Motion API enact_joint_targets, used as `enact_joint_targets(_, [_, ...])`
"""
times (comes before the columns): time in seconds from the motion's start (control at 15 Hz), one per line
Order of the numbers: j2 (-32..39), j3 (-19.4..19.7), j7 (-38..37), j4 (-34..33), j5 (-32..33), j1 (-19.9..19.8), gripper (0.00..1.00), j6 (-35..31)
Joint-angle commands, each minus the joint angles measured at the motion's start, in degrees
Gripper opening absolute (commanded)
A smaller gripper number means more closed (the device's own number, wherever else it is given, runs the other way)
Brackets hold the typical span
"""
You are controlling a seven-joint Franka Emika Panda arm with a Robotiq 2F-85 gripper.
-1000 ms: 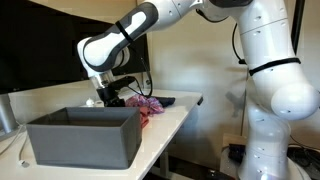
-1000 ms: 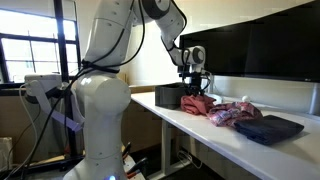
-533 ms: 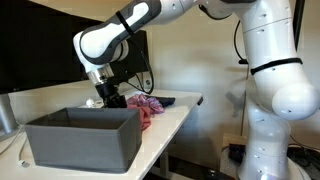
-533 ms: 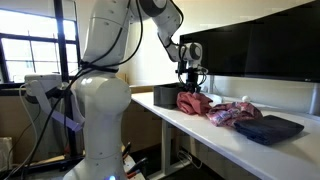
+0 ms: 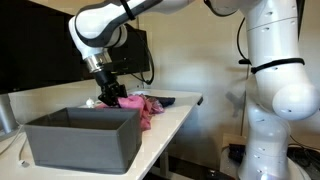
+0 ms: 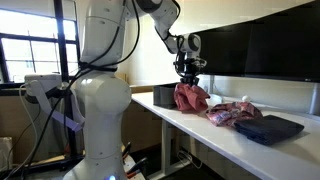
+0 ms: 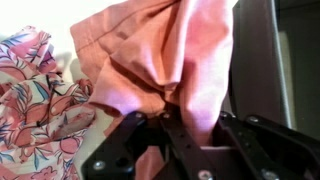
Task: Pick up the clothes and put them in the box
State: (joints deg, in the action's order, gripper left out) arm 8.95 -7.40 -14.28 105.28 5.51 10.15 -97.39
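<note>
**Pink cloth pinched in the gripper, hanging next to the box**

The salmon-pink cloth (image 6: 192, 98) is bunched up and dangling straight down from the gripper (image 6: 190, 78). The jaws are clamped on its top fold. In the wrist view the fabric (image 7: 170, 60) fills the upper middle of the frame and is squeezed between the two dark fingers (image 7: 128, 138). In an exterior view the same cloth (image 5: 120, 100) shows as a small reddish wad right under the gripper (image 5: 108, 92). Its lower edge looks just above the tabletop, though I can't say for sure that it's clear.

The gray box (image 5: 85, 140) sits below the jaws, nearer that camera. In the opposite exterior view it shows as a dark box (image 6: 167, 96) just behind the hanging cloth. The cloth is beside the box, not inside it.

On the far side of the jaws from the box, a floral garment (image 6: 232, 113) lies crumpled on the white table (image 6: 215, 137). It also shows at the left edge of the wrist view (image 7: 35, 100). Past that is a dark blue folded garment (image 6: 270, 128), flat on the table, well away from the jaws. A black monitor (image 6: 265, 50) stands behind all of it.
</note>
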Motion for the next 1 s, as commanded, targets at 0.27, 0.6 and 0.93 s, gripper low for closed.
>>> enact_joint_targets(0.27, [-2.22,-0.9,-4.44,-7.25,-2.91,0.53,0.06,6.87])
enact_joint_targets(0.6, [-1.31,-1.01,-6.71,-14.87,-2.39,1.18,0.06,9.18])
enact_joint_targets(0.93, [1.69,-1.69,-7.4,-23.92,-1.31,2.66,0.06,11.08])
